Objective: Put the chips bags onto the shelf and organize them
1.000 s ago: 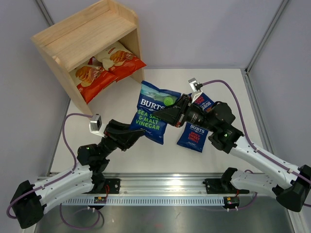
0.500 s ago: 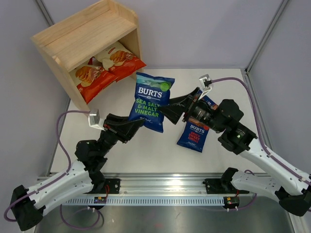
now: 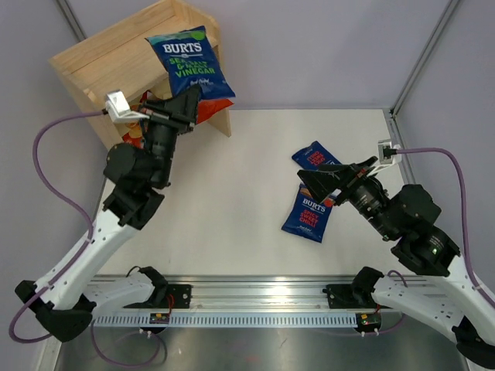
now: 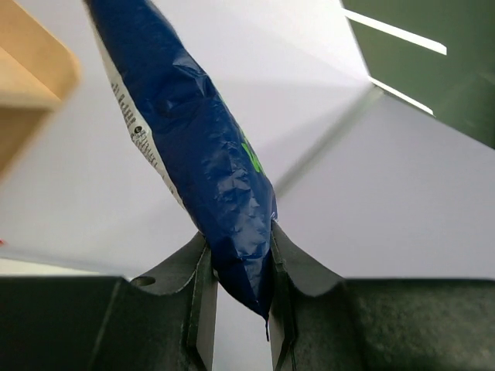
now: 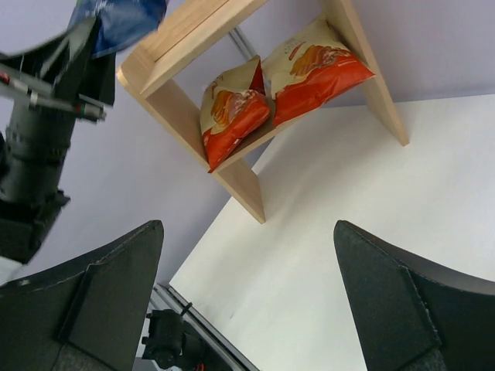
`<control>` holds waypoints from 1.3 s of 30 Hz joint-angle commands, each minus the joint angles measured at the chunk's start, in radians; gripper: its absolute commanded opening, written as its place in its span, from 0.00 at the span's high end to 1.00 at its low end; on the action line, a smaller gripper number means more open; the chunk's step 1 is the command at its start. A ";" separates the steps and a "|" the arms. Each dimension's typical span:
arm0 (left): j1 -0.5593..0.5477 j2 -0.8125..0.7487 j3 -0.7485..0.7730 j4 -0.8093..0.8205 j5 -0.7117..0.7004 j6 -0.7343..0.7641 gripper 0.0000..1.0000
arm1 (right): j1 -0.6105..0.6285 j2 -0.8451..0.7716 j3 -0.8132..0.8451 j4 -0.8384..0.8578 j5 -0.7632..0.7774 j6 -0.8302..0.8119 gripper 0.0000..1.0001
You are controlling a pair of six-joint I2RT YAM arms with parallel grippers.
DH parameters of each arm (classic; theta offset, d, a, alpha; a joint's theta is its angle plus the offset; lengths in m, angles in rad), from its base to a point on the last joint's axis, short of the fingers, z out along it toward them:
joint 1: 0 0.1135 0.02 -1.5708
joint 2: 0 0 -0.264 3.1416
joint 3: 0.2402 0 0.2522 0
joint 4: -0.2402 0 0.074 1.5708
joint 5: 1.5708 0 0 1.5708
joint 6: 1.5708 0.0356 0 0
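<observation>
My left gripper [image 3: 188,98] is shut on the bottom edge of a dark blue Burts sea salt and vinegar bag [image 3: 189,60], held upright above the wooden shelf [image 3: 108,62]. The left wrist view shows the bag [image 4: 201,147] pinched between the fingers of that gripper [image 4: 239,259]. Two cream-and-red cassava bags [image 5: 232,112] [image 5: 313,69] lie on the lower tier; from above, my left arm hides most of them. Two smaller blue Burts bags [image 3: 308,218] [image 3: 313,154] lie on the table. Above them my right gripper [image 3: 312,182] [image 5: 247,228] is open and holds nothing.
The white table [image 3: 240,170] is walled by grey panels at the back and sides. A metal rail [image 3: 255,300] with both arm bases runs along the near edge. A purple cable [image 3: 54,162] loops off the left arm beside the shelf.
My right gripper opened, let go of the blue bag and drew back to the right. My left arm carried that bag up and left, from mid-table to above the shelf.
</observation>
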 commanded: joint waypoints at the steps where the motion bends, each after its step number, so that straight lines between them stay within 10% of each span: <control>1: 0.098 0.158 0.200 -0.176 -0.134 -0.048 1.00 | -0.005 -0.026 -0.022 -0.060 0.059 -0.010 0.01; 30: 0.439 0.830 0.788 -0.220 -0.132 -0.281 1.00 | -0.003 -0.173 -0.113 -0.104 0.013 -0.022 0.01; 39: 0.447 0.955 0.889 -0.256 -0.066 -0.327 0.76 | -0.003 -0.175 -0.107 -0.114 0.005 -0.037 0.00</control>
